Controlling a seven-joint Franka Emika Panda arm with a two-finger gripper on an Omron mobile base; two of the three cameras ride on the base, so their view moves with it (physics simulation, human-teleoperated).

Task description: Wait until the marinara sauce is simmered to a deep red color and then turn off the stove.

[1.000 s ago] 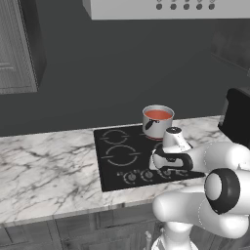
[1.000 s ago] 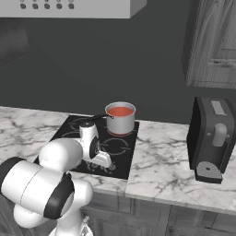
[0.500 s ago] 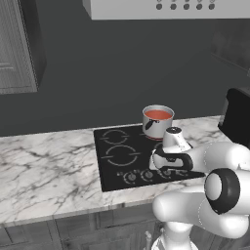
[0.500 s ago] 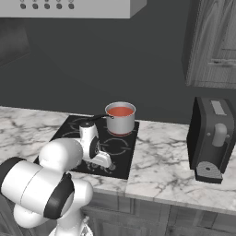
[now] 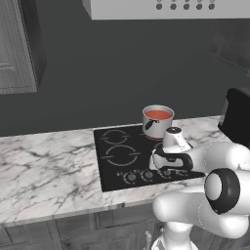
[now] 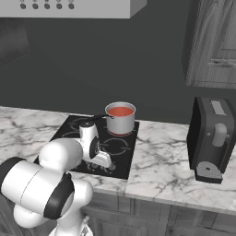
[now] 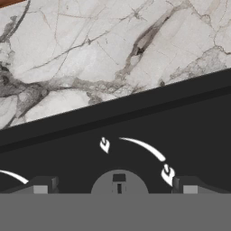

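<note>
The marinara sauce [image 5: 158,115] [image 6: 120,111] is a smooth orange-red surface inside a small steel pot [image 5: 157,125] [image 6: 120,122] on the back right burner of the stove [image 5: 117,168] [image 6: 73,126]. My gripper [image 5: 165,170] [image 6: 105,161] [image 7: 115,187] hangs low over the knob row at the stove's front edge. It is open, and in the hand view a round knob [image 7: 119,182] sits between its two fingertips [image 7: 40,186] without touching them. White flame marks and an arc are printed around that knob.
Marble counter [image 5: 44,171] [image 6: 170,170] [image 7: 90,54] flanks the cooktop on both sides. A black coffee machine [image 6: 212,138] [image 5: 238,117] stands on the counter to the right. A range hood [image 5: 166,7] hangs above, with cabinets at the upper sides.
</note>
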